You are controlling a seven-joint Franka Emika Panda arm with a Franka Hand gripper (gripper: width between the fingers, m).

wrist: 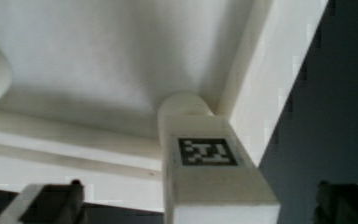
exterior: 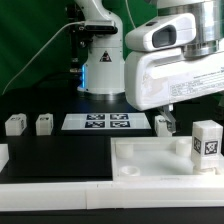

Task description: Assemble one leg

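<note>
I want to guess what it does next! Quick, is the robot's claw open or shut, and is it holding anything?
The gripper is open and holding nothing; the leg stands in its gap, not clamped.

Dark bench, green bg, soft even light.
Green cloth backdrop (exterior: 30,40) hung behind far edge of table (exterior: 60,150), filling the bg in ext. view, w/ loose vertical folds. Matte black tabletop, faint sheen twd far edge. Marker board (exterior: 108,122) flat on top, near far edge, approx mid-table. Long white bar (exterior: 60,195) along near edge, corner to corner. Shadows weak & short, no hard glare.
</note>
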